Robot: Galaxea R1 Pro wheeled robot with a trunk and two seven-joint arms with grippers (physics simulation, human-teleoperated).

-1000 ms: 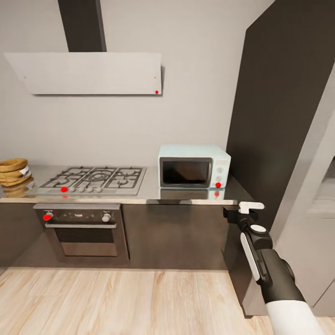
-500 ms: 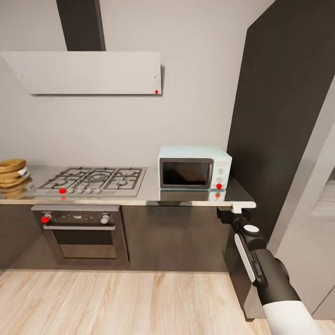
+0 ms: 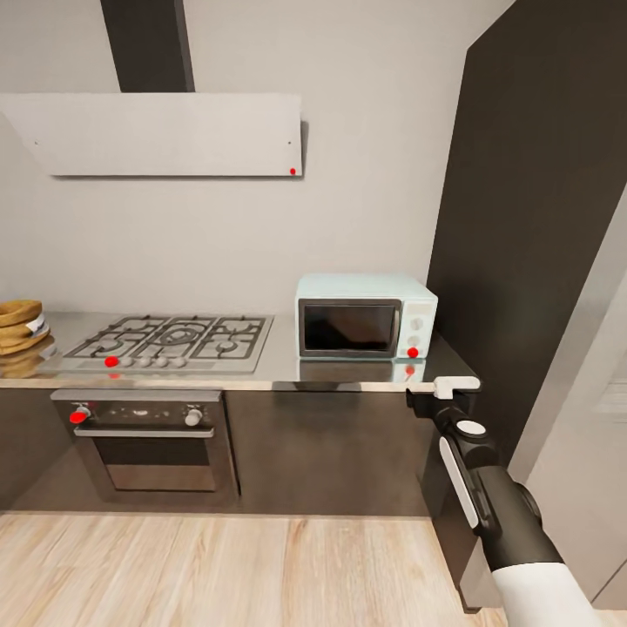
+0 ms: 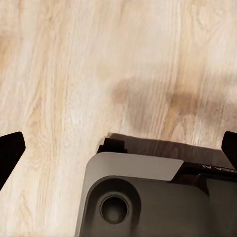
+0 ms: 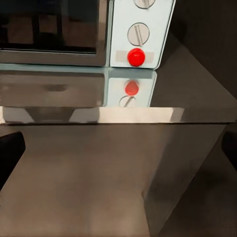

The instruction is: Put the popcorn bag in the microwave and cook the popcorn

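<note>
The mustard-tan popcorn bag sits at the far left end of the shiny grey countertop, cut by the head view's edge. The pale mint-blue microwave stands at the countertop's right end with its dark door shut; its knobs and red dot are close ahead in the right wrist view. My right gripper hangs open and empty just in front of the counter edge, below the microwave's right corner, and its dark fingertips are spread wide. My left gripper is open and empty, pointing down at the wood floor.
A five-burner gas hob lies between bag and microwave, with a built-in oven under it and a flat range hood above. A tall dark cabinet rises right of the microwave. Part of my own base lies below the left gripper.
The head view has crept closer to the counter, so the bag slid toward the picture's left edge. My right gripper drew slightly left along the counter's front edge.
</note>
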